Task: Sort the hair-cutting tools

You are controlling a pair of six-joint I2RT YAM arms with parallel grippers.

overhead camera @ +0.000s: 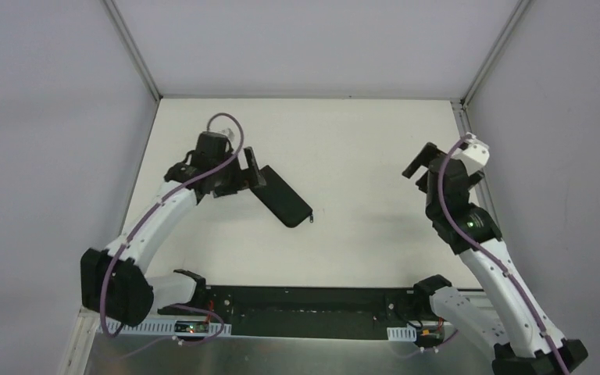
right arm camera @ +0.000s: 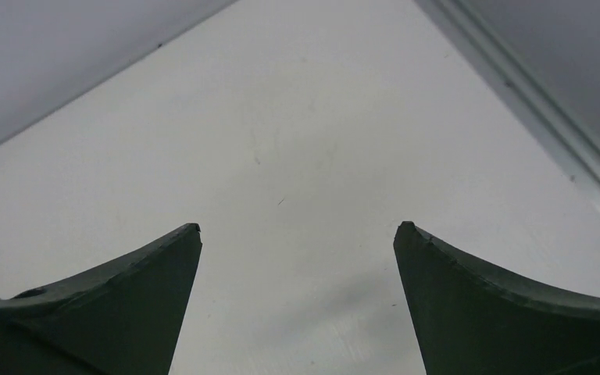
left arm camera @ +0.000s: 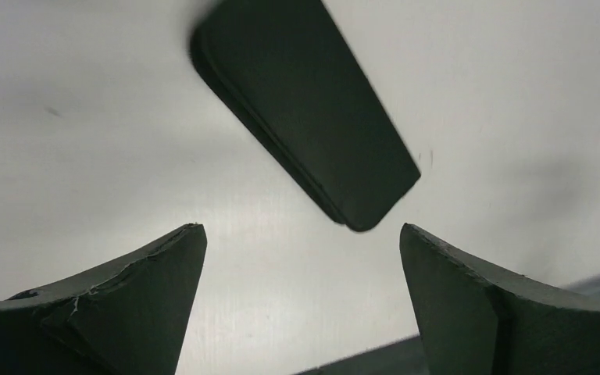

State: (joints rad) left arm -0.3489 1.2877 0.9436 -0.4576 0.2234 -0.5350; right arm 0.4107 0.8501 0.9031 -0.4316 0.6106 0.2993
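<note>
Scissors, comb, clip: I cannot tell where the hair-cutting tools are, as none of them shows up in any view.

In my left wrist view, the two dark fingers of my left gripper fill the lower corners of the frame. They are spread wide with bare white table between them, and they pinch nothing. Just beyond the tips lies a flat black case. It runs slantwise from the upper middle of the frame down toward the lower right. Its rounded near end sits about level with my fingertips, closer to the right one and clear of both.

From overhead, that gripper sits left of centre at the case's upper-left end. The case's zip pull sticks out at its lower-right corner.

In its own wrist view, my right gripper is spread just as wide. It holds and touches nothing, over plain table, with a metal rail crossing the upper right.
</note>
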